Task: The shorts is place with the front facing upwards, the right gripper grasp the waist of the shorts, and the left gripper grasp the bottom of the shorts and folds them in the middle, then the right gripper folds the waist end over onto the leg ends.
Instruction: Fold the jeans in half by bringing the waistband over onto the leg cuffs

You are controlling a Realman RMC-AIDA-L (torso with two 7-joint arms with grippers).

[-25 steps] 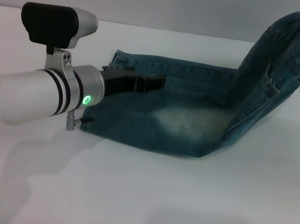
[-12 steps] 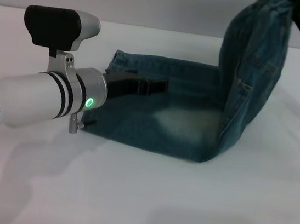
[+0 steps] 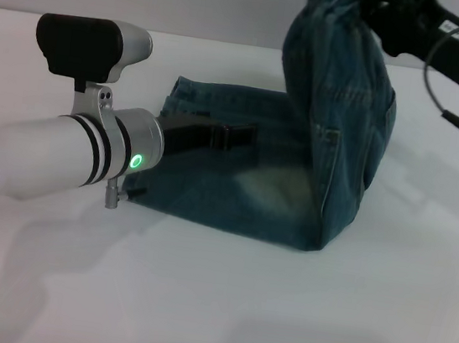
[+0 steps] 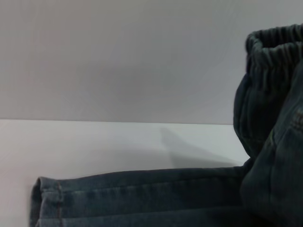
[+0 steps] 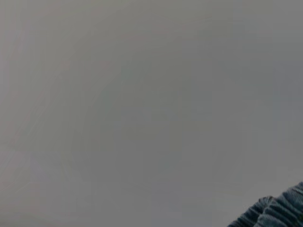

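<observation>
With the right gripper [image 3: 378, 9] clamping its fingers on the raised waist of the shorts [image 3: 297, 172] and the left gripper [image 3: 239, 132], fingers unreadable, hovering near the leg ends [image 3: 176, 97] on the bench [image 3: 195, 302], a slipped grip could drop the waist short of them

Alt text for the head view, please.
The right gripper holds the waist of the shorts lifted over the flat legs. The left gripper hovers over the denim near the leg ends, on a white table.
</observation>
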